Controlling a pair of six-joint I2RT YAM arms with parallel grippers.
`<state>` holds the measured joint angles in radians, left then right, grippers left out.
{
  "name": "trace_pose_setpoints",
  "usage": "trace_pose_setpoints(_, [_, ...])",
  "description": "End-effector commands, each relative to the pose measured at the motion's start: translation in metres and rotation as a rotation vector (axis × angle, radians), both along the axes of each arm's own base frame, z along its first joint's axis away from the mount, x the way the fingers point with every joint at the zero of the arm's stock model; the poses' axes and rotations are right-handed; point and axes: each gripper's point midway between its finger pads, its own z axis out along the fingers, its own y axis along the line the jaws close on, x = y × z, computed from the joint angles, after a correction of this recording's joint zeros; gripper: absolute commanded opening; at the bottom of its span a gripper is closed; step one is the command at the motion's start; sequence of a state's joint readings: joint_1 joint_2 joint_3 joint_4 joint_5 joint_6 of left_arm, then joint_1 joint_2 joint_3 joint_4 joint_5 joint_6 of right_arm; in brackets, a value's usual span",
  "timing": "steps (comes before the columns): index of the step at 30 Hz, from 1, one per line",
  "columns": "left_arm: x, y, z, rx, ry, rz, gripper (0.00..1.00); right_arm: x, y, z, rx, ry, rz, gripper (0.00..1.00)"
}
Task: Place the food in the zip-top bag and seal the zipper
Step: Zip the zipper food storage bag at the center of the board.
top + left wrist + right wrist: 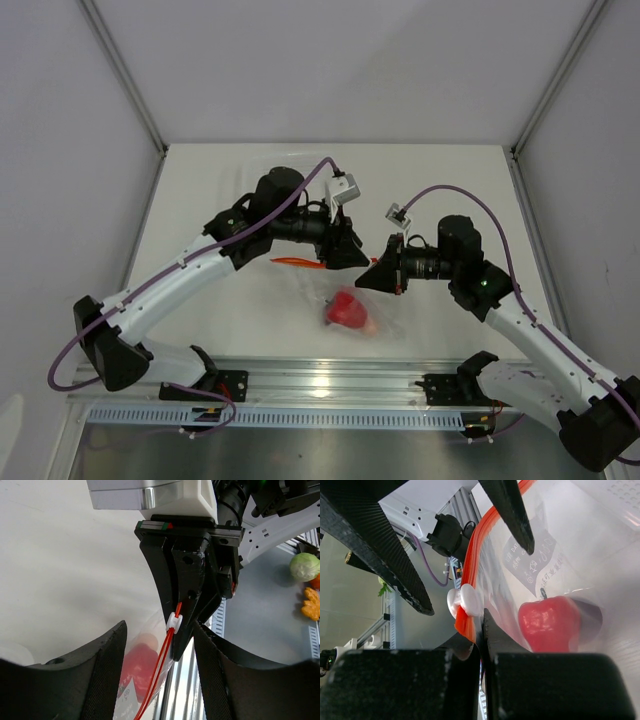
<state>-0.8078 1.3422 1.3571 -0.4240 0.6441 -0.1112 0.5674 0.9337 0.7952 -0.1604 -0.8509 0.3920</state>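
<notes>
Now, crinkly clear zip-top bag (600,555), glossy red pepper (550,622) inside; R gripper (482,630) clamped on bag plastic beside thin orange zipper (486,530); L gripper (160,627) spread apart.

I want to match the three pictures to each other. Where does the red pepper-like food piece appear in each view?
Top external: the red food piece lies slightly below centre.
Left wrist: low and left of centre, seen through the clear bag.
Right wrist: right of centre, behind the plastic.
Shared landmark: the orange-red zipper.
</notes>
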Motion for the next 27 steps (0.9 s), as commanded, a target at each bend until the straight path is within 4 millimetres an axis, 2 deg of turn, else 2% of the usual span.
trace_pose_setpoints(1, [-0.008, -0.005, 0.019, -0.045, -0.040, -0.068, 0.58, -0.004, 0.001, 0.028, 0.048, -0.077, 0.023, 0.00])
trace_pose_setpoints(7, [-0.011, -0.007, 0.016, -0.052, -0.023, -0.096, 0.54, -0.006, 0.001, 0.029, 0.049, -0.077, 0.034, 0.00])
trace_pose_setpoints(14, [-0.014, -0.012, 0.019, -0.069, -0.016, -0.115, 0.38, -0.006, 0.001, 0.029, 0.049, -0.076, 0.042, 0.00])
trace_pose_setpoints(22, [-0.014, -0.017, 0.018, -0.061, -0.006, -0.118, 0.37, -0.008, 0.001, 0.031, 0.057, -0.077, 0.051, 0.00])
trace_pose_setpoints(27, [-0.014, -0.018, 0.017, -0.060, -0.005, -0.120, 0.29, -0.009, 0.001, 0.031, 0.057, -0.080, 0.048, 0.00])
